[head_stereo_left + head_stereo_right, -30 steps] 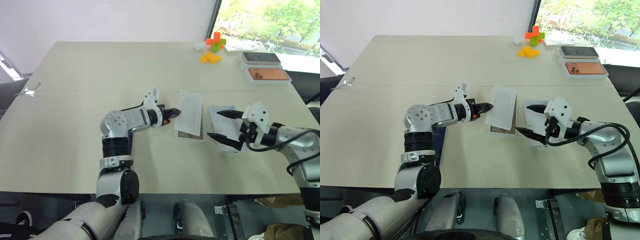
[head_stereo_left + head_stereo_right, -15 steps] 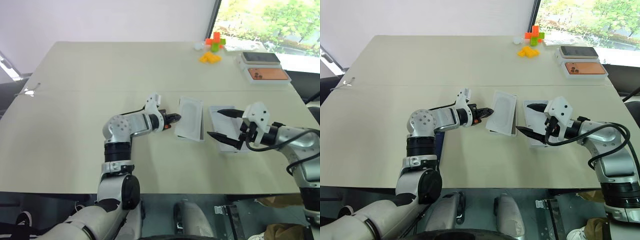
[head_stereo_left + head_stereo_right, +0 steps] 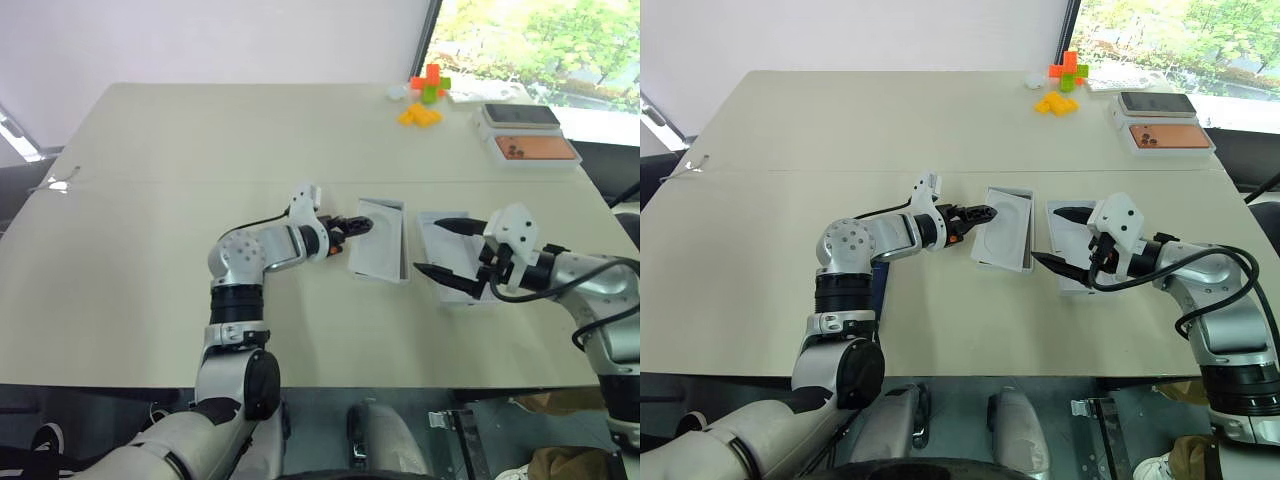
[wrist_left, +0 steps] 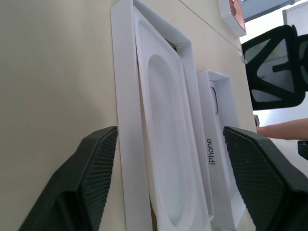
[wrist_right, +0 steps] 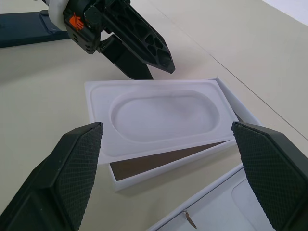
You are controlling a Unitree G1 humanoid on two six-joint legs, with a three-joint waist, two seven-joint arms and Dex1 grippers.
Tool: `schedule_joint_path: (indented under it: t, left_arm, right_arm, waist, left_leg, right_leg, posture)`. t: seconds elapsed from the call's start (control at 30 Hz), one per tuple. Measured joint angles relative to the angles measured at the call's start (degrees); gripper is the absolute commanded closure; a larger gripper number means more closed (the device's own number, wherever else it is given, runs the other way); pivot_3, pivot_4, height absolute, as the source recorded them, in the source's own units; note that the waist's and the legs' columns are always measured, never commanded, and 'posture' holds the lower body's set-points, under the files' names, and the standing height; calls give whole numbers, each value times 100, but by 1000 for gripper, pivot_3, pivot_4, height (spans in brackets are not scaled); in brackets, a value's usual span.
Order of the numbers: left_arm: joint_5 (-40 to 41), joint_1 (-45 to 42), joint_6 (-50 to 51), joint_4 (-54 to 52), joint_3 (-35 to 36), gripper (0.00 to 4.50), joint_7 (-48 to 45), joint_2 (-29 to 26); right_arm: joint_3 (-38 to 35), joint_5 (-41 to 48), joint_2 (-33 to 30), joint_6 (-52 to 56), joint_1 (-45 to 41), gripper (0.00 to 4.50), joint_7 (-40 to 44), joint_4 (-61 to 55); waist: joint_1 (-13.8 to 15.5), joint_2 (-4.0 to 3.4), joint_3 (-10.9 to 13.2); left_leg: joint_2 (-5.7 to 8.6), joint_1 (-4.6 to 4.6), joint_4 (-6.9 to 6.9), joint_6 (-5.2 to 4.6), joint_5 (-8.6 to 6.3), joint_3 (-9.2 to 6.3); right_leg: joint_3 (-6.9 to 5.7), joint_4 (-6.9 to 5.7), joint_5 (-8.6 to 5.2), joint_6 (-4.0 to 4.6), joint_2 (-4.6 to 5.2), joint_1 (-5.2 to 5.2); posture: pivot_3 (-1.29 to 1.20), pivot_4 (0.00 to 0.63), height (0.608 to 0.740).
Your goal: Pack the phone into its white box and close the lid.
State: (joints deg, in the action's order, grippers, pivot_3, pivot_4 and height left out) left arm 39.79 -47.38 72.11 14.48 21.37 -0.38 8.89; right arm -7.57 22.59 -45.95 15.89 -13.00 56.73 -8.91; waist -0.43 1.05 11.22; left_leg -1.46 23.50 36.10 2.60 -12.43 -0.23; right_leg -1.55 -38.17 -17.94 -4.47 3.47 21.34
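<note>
While the white box (image 3: 380, 240) sits mid-tabletop (image 3: 200, 150) with a white insert (image 5: 159, 118) resting askew in it, the lid (image 3: 450, 255) lies just beside it. Left fingers (image 3: 352, 226) parted at its edge; right fingers (image 3: 445, 250) wide over the lid.

You are looking at a white box (image 5: 159, 161) that is looking like thin, smooth cardboard. The insert (image 5: 161, 118) lying in it is looking like matt white paper pulp, a little rough. The fingers (image 4: 94, 178) are showing black plastic with tiny bumps. The table (image 3: 200, 130) is looking smooth, pale and matt.
</note>
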Motion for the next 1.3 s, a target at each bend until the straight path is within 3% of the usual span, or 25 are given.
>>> schedule_joint_path:
  t: [0.33,0.47,0.57,0.7,0.8,0.97,1.3]
  left_arm:
    - [264,-211,383,-511,-2,1048,-277,-711]
    - [291,-185,383,-709,-345,1048,-953,-1459]
    - [243,82,-88,-1014,-1001,947,-2041,-2217]
    - [-244,597,-1616,-1208,-1860,947,-3979,-3387]
    - [-295,666,-2222,-1057,-1830,947,-4776,-3666]
    - [-775,1092,-3632,-1029,-2045,947,-5970,-4320]
    - [-629,1105,-3744,-1074,-2011,947,-6139,-4186]
  right_arm:
    - [12,137,268,267,-220,0,-205,-15]
    - [159,91,531,450,-424,0,-505,-84]
    - [419,-19,733,520,-554,793,-694,-74]
    - [707,-213,967,707,-826,2829,-969,-44]
    - [885,-359,1085,822,-971,4370,-1105,21]
    - [1327,-956,1144,904,-1237,4447,-1412,383]
    - [2079,-1730,1048,887,-1359,4447,-1217,490]
  waist:
    - [-9,0,0]
    - [-28,-1,0]
    - [-20,-3,0]
    - [-31,-6,1]
    - [20,-5,1]
    - [-14,-5,1]
    - [-18,-5,1]
  left_leg:
    - [-2,0,-2,20,12,-1]
    - [-4,-1,-8,32,19,-2]
    - [-5,-1,-14,40,22,0]
    - [-9,-1,-21,51,28,6]
    - [-18,4,-17,23,13,-1]
    - [-20,7,-16,4,3,4]
    - [-23,64,2,-8,-2,1]
  right_leg:
    - [0,0,0,0,-2,0]
    - [0,-1,0,1,-5,4]
    - [0,-1,0,1,-6,6]
    - [5,1,1,5,-6,13]
    - [-2,3,0,7,-2,10]
    - [6,8,0,8,8,14]
    - [0,-3,2,6,-1,62]
  posture:
    - [0,150,739]
    - [0,150,739]
    - [0,150,739]
    - [0,150,739]
    - [0,150,739]
    - [0,150,739]
    - [0,150,739]
